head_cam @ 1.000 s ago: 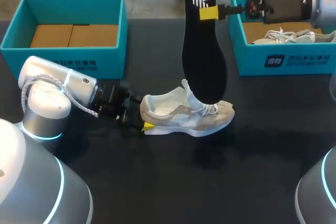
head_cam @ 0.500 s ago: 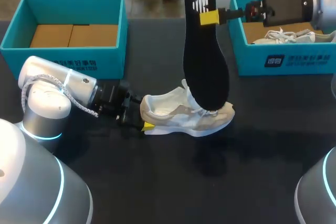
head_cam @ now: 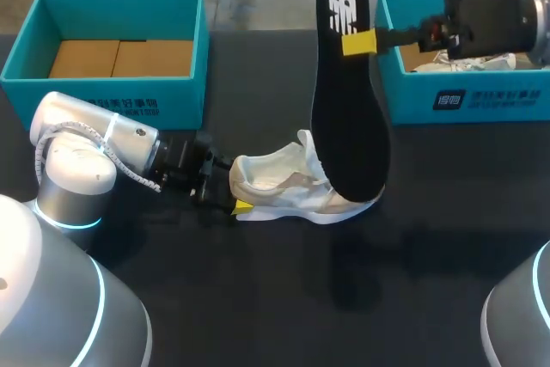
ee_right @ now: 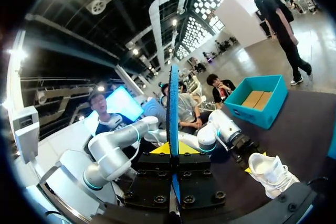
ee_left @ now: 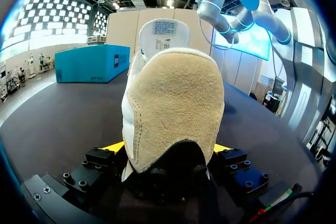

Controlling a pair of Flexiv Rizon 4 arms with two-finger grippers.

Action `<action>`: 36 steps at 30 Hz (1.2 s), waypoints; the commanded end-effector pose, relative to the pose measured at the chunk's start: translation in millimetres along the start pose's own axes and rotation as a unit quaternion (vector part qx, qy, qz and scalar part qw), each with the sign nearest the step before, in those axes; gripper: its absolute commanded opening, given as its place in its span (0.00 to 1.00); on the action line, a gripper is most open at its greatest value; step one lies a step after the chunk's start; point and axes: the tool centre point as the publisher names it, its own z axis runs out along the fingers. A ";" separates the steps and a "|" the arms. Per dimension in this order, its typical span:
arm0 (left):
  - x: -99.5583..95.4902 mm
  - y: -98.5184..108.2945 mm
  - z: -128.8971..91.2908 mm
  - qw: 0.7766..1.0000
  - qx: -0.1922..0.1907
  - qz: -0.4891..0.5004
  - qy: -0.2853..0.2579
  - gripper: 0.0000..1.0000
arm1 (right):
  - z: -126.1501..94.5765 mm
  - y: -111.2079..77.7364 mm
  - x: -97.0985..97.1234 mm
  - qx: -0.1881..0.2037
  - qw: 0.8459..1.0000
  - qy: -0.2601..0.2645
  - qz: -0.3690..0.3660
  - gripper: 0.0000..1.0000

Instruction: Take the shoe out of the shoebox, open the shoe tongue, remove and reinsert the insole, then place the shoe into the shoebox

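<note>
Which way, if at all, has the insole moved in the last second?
Yes. The insole, held by the right gripper, has shifted rightward toward the right shoebox, judged against the shoe, which stayed put.

Right jaws hold insole (head_cam: pixel 348 126); left jaws clamp shoe (head_cam: pixel 275 185).

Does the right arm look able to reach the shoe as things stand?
Probably: the way is free, but the right gripper holds the insole, and the left gripper holds the shoe.

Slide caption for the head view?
Right end effector holds the insole near-upright over the shoe; left end effector grips its heel.
</note>
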 end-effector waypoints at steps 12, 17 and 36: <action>0.6 1.9 -0.3 1.000 0.000 0.000 0.000 0.00 | 0.0 1.0 7.7 0.008 1.000 -0.004 0.003 0.00; 0.6 1.9 -0.3 1.000 0.000 0.000 0.000 0.00 | 0.0 1.0 7.7 0.008 1.000 -0.004 0.003 0.00; 1.2 -7.5 2.3 1.000 -0.020 0.007 0.004 0.90 | 0.0 1.0 7.7 0.008 1.000 -0.004 0.003 0.00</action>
